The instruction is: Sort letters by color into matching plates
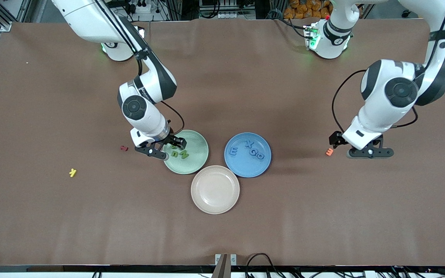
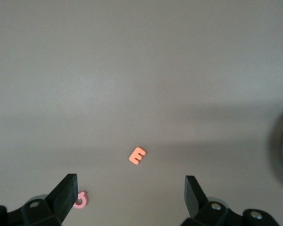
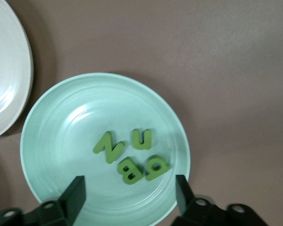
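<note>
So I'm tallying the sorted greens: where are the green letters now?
All four green letters lie clustered in the pale green plate, under the open right gripper, beside the beige plate.

The green letters in the green plate read N, U, B, B. The blue plate holds E, X, O. An orange E lies on the surface.

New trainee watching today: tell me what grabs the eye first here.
Three plates cluster mid-table: the green plate with green letters, the blue plate with blue letters, and a bare cream plate nearest the camera. The right hand hangs open over the green plate.
</note>
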Action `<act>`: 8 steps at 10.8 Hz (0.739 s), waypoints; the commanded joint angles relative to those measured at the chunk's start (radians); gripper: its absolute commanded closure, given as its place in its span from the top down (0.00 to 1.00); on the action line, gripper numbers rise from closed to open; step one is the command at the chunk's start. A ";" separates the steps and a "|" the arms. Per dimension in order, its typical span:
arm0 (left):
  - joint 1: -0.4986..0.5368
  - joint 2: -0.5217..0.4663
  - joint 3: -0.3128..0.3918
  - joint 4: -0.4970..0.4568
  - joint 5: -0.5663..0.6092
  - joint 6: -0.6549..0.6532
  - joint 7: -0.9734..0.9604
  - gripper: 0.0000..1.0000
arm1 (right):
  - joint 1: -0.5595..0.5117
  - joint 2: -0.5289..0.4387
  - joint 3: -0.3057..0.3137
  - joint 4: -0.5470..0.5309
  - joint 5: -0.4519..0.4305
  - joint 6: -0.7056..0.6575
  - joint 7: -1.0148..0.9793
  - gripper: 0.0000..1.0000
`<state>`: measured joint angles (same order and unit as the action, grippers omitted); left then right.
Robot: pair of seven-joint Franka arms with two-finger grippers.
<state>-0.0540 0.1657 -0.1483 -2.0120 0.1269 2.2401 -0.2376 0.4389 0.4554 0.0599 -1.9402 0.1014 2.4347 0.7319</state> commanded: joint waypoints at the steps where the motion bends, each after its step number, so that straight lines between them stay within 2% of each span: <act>1: -0.014 -0.121 0.048 -0.010 -0.140 -0.066 0.133 1.00 | -0.034 -0.004 -0.050 0.021 0.001 -0.040 -0.183 1.00; 4: -0.017 -0.129 0.076 0.094 -0.167 -0.195 0.178 1.00 | -0.112 -0.003 -0.110 0.021 0.000 -0.040 -0.389 1.00; 6: -0.017 -0.156 0.076 0.127 -0.168 -0.253 0.179 1.00 | -0.198 -0.009 -0.117 0.023 -0.029 -0.049 -0.536 1.00; 8: -0.017 -0.152 0.085 0.235 -0.174 -0.371 0.179 1.00 | -0.273 -0.015 -0.118 0.039 -0.055 -0.074 -0.615 1.00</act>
<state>-0.0601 0.0227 -0.0831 -1.8797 -0.0169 1.9899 -0.0806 0.2399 0.4545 -0.0680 -1.9229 0.0894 2.4039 0.1979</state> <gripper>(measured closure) 0.000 0.000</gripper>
